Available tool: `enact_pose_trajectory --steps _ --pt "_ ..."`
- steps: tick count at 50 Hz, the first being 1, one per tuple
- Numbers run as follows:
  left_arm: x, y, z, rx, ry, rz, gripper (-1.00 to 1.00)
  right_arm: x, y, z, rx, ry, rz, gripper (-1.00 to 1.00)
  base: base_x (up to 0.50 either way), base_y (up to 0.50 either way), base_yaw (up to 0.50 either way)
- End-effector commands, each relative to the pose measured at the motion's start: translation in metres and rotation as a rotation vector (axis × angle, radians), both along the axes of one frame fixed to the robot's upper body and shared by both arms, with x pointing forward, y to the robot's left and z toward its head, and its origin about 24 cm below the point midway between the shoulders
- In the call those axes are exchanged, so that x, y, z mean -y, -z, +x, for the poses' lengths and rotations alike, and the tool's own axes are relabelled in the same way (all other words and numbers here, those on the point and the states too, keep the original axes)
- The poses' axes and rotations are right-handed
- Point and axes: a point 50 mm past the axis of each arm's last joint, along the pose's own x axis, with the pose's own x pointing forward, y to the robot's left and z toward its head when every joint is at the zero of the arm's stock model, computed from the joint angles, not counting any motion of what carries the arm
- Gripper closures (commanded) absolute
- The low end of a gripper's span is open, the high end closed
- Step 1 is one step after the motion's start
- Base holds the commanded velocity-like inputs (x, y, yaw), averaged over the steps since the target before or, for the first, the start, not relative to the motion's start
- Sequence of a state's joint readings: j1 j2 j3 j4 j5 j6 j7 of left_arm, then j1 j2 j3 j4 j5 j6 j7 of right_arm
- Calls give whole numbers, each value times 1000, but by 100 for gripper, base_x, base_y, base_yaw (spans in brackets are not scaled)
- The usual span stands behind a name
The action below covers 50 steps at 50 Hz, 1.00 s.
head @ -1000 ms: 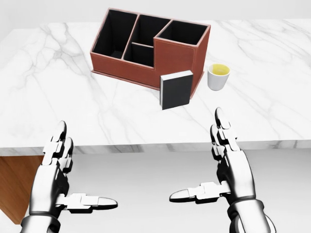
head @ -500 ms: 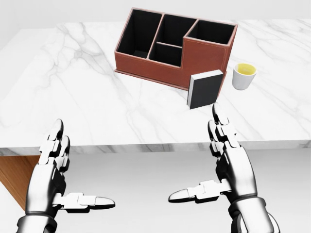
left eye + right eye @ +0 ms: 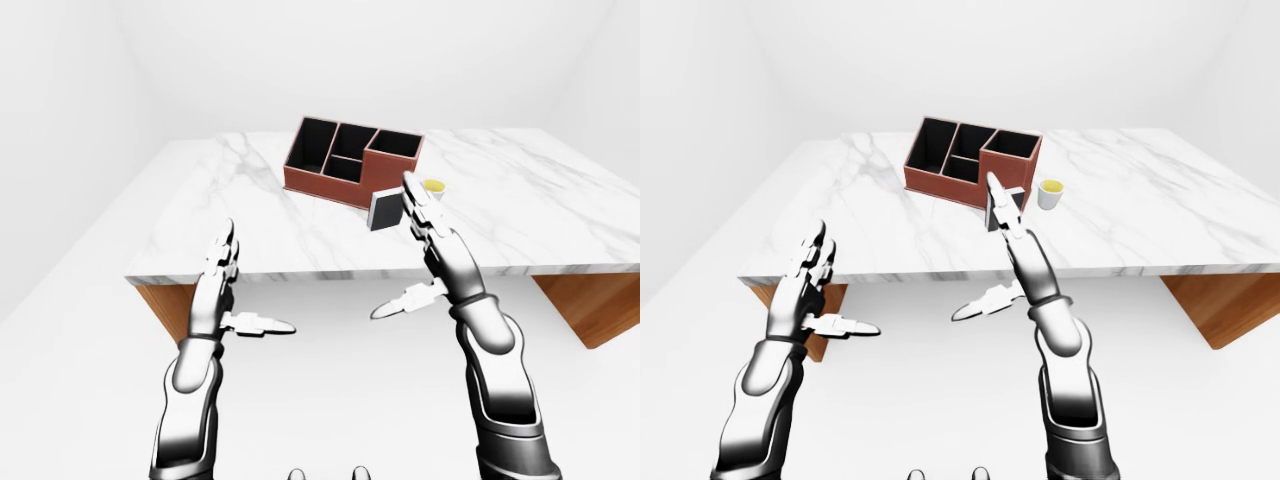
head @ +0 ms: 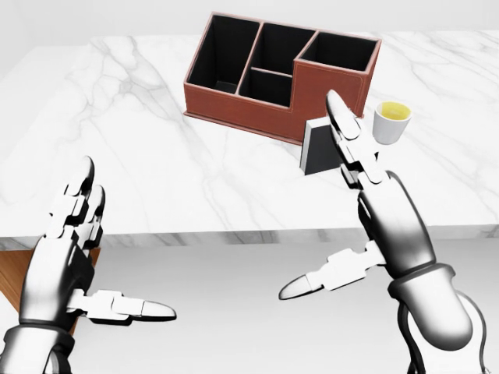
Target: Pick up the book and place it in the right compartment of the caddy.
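Note:
A dark book (image 4: pixel 318 148) with a pale page edge stands upright against the near wall of the red-brown caddy (image 4: pixel 257 109), below its taller right compartment (image 4: pixel 339 51). All the caddy's black compartments look empty. My right hand (image 4: pixel 355 206) is open, raised over the table edge. In the head view its straight fingers (image 4: pixel 348 140) overlap the book's right side; whether they touch it I cannot tell. My left hand (image 4: pixel 90 253) is open, low at the left, short of the table edge, holding nothing.
A white cup (image 4: pixel 390 121) with yellow inside stands just right of the book and caddy. The white marble table (image 4: pixel 140 148) has a wooden base (image 3: pixel 590 305). White floor and walls surround it.
A second ago the whole picture shifted right as the camera moved. Since then my right hand has risen and reached toward the book; my left hand rose slightly.

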State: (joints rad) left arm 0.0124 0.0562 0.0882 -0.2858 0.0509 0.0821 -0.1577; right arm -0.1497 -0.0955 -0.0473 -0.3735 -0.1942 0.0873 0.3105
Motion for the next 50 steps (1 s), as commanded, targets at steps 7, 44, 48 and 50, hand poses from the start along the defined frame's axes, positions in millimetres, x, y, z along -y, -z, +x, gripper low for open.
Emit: enact_pose_trajectory --steps 7,44,48,50 --pt "-1 -42 -3 177 15 8 -100 -5 -51 -1 205 -29 -181 -100 0 0 0" --pt "-1 -33 -6 173 -42 2 -100 3 -46 -5 180 -11 -207 -100 5 0 0" --pt "-1 -33 -6 176 -41 3 -100 4 -46 -6 180 -8 -208 -100 23 0 0" --pt "-1 -34 -7 179 -40 3 -100 5 -47 -6 182 -6 -210 -100 24 0 0"
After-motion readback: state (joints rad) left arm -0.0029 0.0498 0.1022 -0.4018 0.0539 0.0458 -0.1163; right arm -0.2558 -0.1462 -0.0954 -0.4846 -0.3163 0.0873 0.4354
